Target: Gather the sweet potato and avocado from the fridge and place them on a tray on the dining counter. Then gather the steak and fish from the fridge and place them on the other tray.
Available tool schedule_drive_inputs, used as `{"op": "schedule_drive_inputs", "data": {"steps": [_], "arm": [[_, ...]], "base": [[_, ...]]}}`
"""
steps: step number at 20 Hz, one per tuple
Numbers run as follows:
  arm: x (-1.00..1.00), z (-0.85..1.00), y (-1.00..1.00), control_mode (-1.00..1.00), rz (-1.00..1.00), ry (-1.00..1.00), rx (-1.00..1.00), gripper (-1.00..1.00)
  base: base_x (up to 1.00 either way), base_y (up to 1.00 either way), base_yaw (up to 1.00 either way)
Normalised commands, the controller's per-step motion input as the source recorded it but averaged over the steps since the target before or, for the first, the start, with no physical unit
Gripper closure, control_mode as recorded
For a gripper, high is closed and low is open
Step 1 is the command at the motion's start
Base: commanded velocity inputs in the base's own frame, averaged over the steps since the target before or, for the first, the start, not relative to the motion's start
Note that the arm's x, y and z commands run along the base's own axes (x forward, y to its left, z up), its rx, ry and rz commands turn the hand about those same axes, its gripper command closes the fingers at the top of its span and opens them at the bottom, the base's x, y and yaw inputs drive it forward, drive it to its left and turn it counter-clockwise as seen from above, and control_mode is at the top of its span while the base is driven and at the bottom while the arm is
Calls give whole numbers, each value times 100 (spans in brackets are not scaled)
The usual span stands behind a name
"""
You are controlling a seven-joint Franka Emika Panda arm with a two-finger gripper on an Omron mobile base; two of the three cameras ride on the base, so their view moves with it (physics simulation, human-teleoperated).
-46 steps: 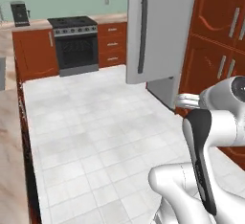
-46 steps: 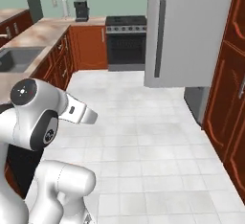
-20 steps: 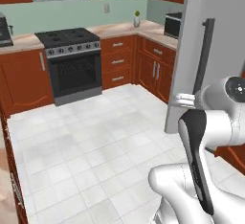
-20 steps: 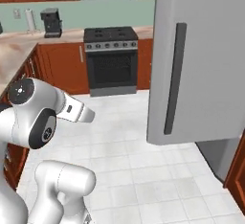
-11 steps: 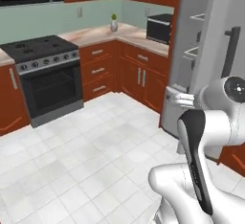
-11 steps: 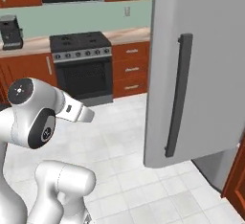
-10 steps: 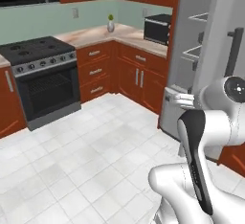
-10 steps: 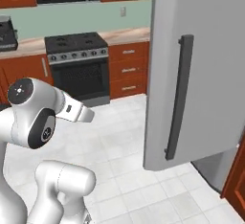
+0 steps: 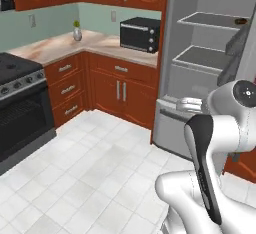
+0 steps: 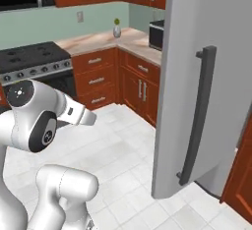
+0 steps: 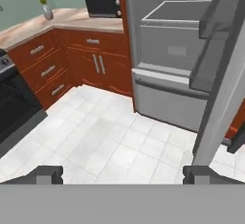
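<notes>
Fridge seen open at right, pale shelves exposed. Black toaster oven set on beige wall counter. Stove placed at left.

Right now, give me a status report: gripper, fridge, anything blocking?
Gripper open, empty. Fridge ahead, door swung open, pale shelves showing. Bare tiled floor between hand and fridge.

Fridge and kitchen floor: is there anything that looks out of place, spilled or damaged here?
Nothing stands out. The fridge has its door swung wide open, which suits the task. Its pale shelves sit level, and the white tiled floor shows no spill. The black toaster oven stands squarely on the wall counter.
</notes>
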Motion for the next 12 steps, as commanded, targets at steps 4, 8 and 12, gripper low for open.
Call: {"op": "schedule_drive_inputs", "data": {"steps": [4,8,12], "arm": [[0,0,0,100,0,0,0,-100],[0,0,0,100,0,0,0,-100],[0,0,0,100,0,0,0,-100]], "base": [[49,46,-54],[53,50,-55],[56,52,-54]]}}
